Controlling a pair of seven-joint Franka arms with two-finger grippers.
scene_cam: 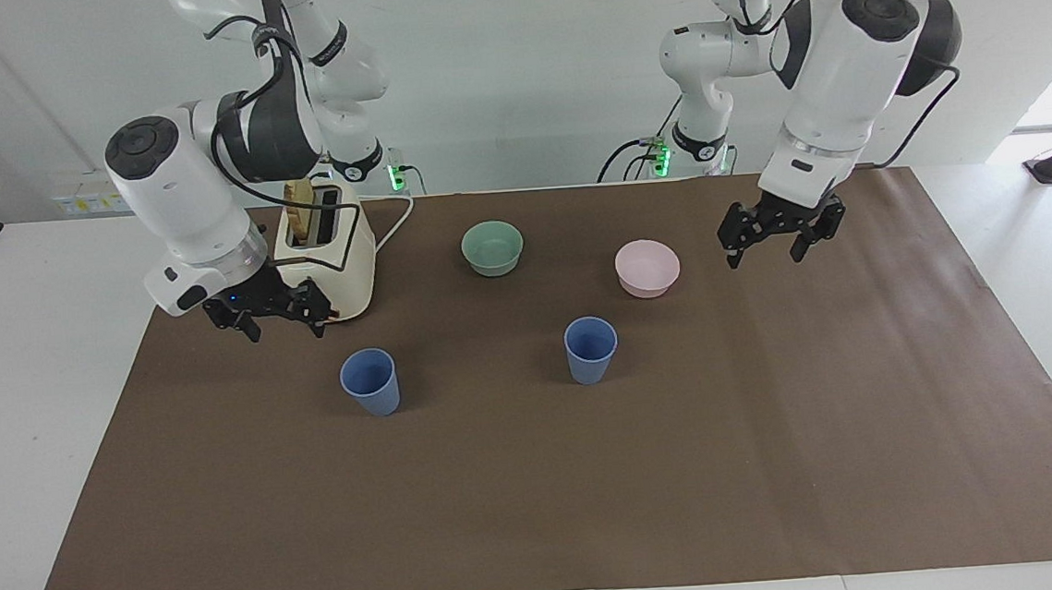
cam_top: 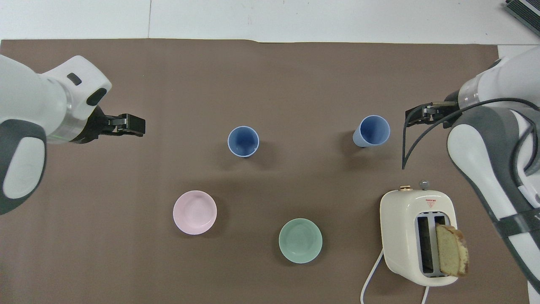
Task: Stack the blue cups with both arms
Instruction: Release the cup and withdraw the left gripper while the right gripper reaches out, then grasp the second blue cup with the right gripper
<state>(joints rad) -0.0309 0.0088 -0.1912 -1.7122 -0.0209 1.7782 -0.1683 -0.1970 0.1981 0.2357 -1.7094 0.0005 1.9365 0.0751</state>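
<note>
On the surface (scene_cam: 778, 462) both cups stand upright and apart: one (scene_cam: 370, 381) toward the right arm's end, one (scene_cam: 591, 350) mid-surface. Right claw (scene_cam: 271, 315), open and empty, hangs just beside the toaster (scene_cam: 338, 253), close to the first cup and clearly nearer it. Left claw (scene_cam: 772, 236), open and empty, hangs well apart from the mid cup, past the pink bowl (scene_cam: 647, 268).

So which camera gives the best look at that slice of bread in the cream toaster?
The overhead view: the pale, brown-crusted slice of bread shows its whole broad face there, sticking up from one slot of the glossy cream toaster. In the facing view the bread is seen nearly edge-on, with only a narrow strip showing.
</note>
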